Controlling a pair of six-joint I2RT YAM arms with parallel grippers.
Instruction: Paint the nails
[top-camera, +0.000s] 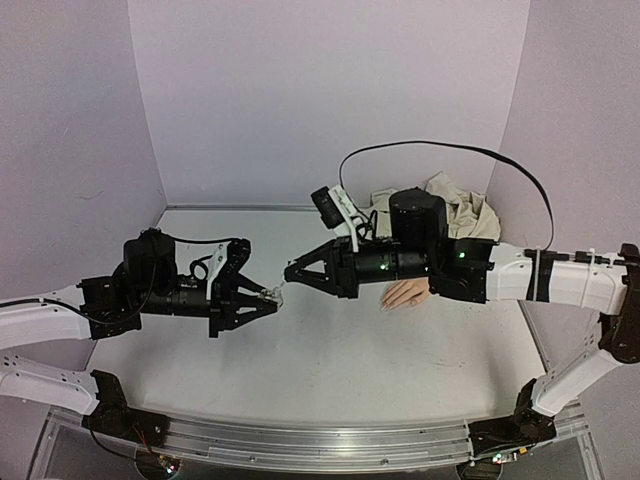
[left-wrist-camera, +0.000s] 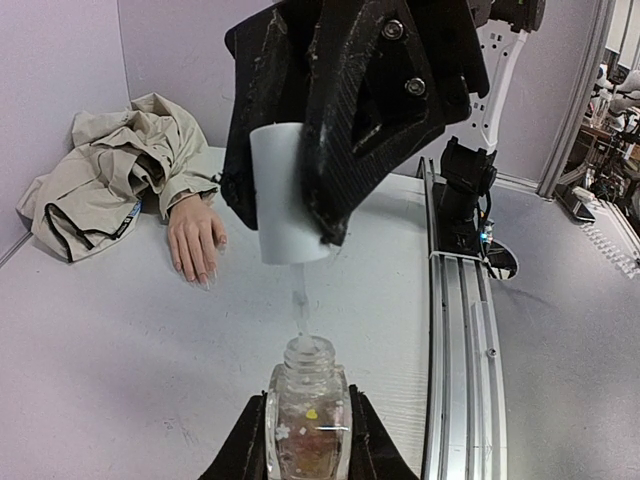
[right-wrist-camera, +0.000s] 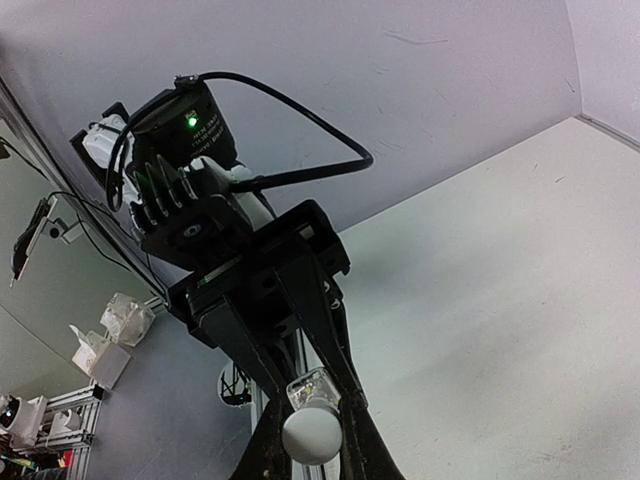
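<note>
A: What do we lose from above?

B: Most of the hand (top-camera: 405, 293). The right arm covers it and only the fingers poke out. The bottle (top-camera: 271, 294) is a pale speck where the two arms meet.

A: The left wrist view fills that in. There we see the left end effector (left-wrist-camera: 307, 442) clamped on the bottle's sides, its fingers cut off by the bottom edge. Above it, the right end effector (left-wrist-camera: 290, 215) pinches the white cap (left-wrist-camera: 285, 190), and the thin brush (left-wrist-camera: 300, 310) hangs from the cap down to the bottle's open mouth.

B: Does the tip dip inside?

A: We cannot tell. It is clear and blurs against the tabletop (left-wrist-camera: 120, 370).

B: And the nails (left-wrist-camera: 206, 281)?

A: They are tiny pale tips on the hand, which lies flat on the tabletop, well apart from the bottle. The wrist vanishes into a crumpled beige jacket (left-wrist-camera: 100, 175) by the wall.

B: The right wrist view shows none of that. We only get the cap end-on, the bottle just behind it, and the left arm.

A: The tabletop is white, the walls (top-camera: 330, 100) are pale lilac, and a metal rail (left-wrist-camera: 455, 330) runs along the edge.
</note>
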